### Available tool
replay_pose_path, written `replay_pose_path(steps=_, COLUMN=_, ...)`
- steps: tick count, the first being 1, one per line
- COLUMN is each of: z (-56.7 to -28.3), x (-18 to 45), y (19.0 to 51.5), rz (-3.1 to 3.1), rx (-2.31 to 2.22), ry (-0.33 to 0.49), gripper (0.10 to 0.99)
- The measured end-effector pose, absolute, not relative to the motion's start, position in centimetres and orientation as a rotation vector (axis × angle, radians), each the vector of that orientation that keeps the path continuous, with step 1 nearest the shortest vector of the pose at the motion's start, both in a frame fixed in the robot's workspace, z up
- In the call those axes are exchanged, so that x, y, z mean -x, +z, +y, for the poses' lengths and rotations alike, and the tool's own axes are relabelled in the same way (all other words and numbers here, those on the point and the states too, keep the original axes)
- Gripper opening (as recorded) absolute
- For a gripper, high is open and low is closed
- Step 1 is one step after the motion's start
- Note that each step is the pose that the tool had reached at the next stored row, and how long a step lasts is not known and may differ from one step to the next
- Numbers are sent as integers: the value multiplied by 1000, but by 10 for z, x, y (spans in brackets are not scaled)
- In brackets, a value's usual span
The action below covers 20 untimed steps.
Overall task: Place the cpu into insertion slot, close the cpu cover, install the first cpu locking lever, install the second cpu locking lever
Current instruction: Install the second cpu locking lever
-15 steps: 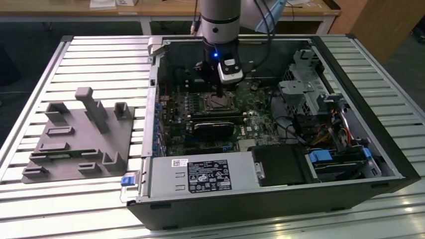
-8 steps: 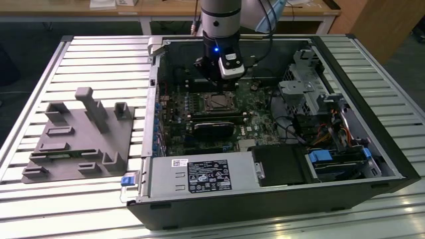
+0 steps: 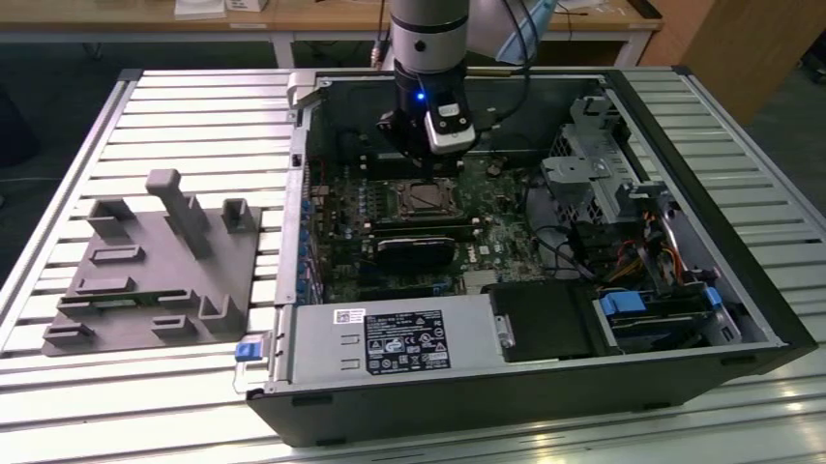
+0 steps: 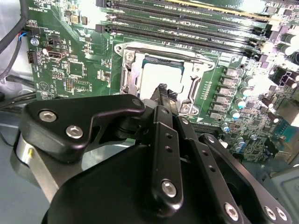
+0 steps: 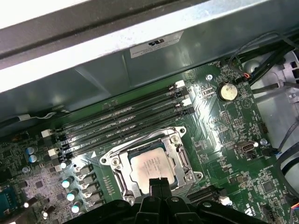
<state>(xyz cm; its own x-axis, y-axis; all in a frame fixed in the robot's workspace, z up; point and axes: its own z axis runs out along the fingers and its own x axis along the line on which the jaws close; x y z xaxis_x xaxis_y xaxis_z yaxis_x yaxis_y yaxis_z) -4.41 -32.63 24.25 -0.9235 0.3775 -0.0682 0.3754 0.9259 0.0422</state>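
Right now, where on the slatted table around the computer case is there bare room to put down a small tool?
Free: the bare slats of the table between the grey fixture block and the computer case, and beyond the fixture. Crowded: inside the case, where the gripper hangs over the insertion slot with the cpu seated.

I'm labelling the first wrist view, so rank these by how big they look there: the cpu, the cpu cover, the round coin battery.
Largest to smallest in the first wrist view:
1. the cpu cover, framing the chip
2. the cpu, inside that frame
3. the coin battery, clearly smallest
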Motion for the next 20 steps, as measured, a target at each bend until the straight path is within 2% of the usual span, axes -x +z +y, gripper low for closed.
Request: replay_pose_path(steps=20, z=-344, x=44, y=242, rz=3009, rx=-589, ry=43, gripper=106)
